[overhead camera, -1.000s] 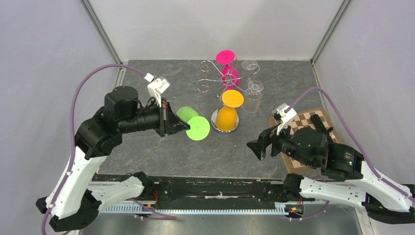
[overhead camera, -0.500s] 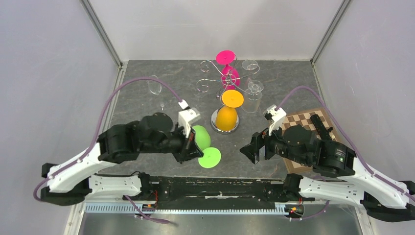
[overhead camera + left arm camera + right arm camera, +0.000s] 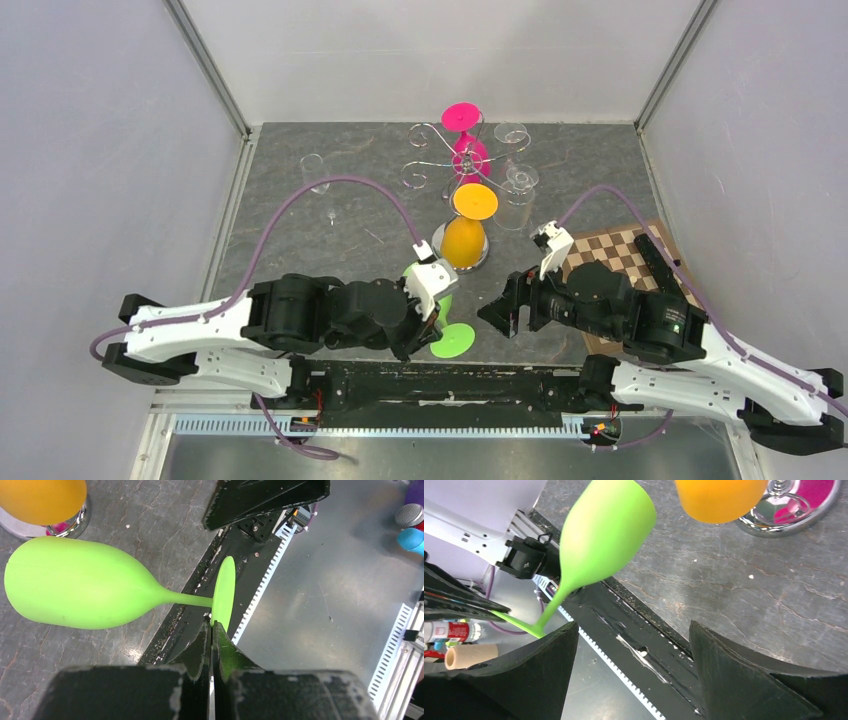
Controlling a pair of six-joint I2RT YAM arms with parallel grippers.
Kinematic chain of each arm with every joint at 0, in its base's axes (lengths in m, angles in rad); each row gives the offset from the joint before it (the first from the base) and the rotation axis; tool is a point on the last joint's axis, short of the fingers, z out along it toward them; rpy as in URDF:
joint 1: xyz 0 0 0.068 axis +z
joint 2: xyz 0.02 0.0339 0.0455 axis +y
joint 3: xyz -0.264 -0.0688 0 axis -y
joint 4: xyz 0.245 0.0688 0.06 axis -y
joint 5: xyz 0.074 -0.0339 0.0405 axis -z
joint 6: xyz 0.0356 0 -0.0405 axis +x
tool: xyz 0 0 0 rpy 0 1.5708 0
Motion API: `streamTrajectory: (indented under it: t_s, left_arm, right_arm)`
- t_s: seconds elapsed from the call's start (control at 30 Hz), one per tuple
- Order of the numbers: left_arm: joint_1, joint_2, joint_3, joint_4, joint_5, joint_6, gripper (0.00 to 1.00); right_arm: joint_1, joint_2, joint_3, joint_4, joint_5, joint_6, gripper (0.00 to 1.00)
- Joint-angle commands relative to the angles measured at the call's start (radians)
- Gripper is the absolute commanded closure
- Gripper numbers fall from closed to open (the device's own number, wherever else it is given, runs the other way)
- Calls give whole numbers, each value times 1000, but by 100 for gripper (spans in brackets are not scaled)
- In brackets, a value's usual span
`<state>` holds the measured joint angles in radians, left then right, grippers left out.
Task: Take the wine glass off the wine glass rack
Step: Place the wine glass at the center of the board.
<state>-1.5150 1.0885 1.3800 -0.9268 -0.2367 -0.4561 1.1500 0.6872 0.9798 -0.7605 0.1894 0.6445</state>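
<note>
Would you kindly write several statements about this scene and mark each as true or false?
1. The left gripper is shut on the foot of the green wine glass. True.
2. The right gripper grips the orange wine glass. False: it is open and empty.
3. The orange wine glass hangs bowl-down on the wine glass rack. True.
4. The green wine glass stands upright on the table. False: the left gripper holds it on its side.

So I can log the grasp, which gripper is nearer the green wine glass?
Left. The left gripper is shut on the foot of the green wine glass; the right gripper, jaws open, sits just to its right, not touching.
</note>
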Motion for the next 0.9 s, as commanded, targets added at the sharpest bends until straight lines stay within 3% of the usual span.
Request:
streamTrajectory:
  t_s: [0.0, 0.47, 0.87]
  left_arm:
    - [-74, 12, -13, 75, -134, 48, 98]
    - [-274, 66, -82, 170, -427, 125, 98]
    - [-366, 140, -79, 197, -633, 165, 98]
  right_arm:
    - [2, 10, -5, 94, -32, 48, 17]
    - [1, 64, -14, 137, -114, 64, 18]
    - [-10, 124, -45, 168, -230, 51, 20]
